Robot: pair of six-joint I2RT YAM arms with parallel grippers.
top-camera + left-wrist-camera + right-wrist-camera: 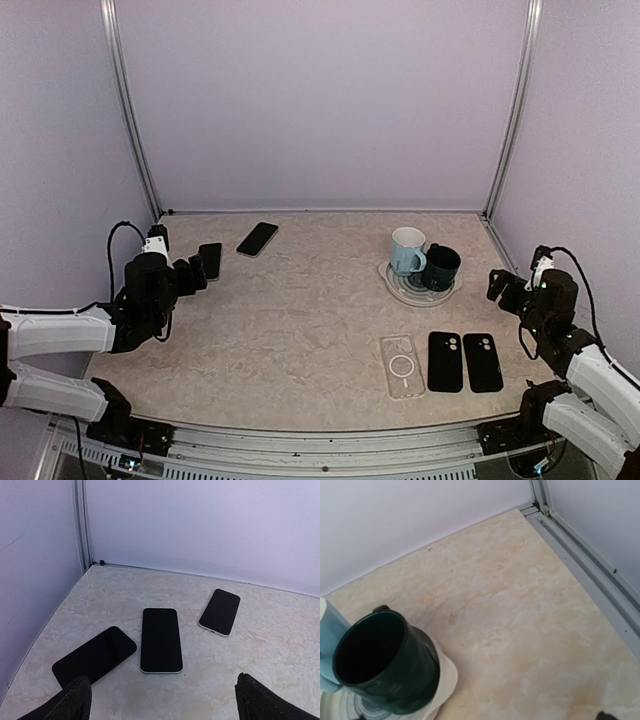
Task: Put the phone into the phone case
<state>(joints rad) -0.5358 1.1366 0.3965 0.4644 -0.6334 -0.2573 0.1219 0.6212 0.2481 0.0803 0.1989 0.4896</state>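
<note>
Three phones crowd mid-frame before my wide-open, empty left tool, well apart from the clear phone case at the overhead view's lower right; I judge pinching the flat middle phone could slip or jostle neighbours, and the right tool is open.

Soft, even light everywhere, walls washed lilac, shadows barely there. On the left wrist view the worktop carries a pale sheen by the back corner, and the middle phone shows a faint gleam. Right wrist view: dark mug close, slightly soft.
</note>
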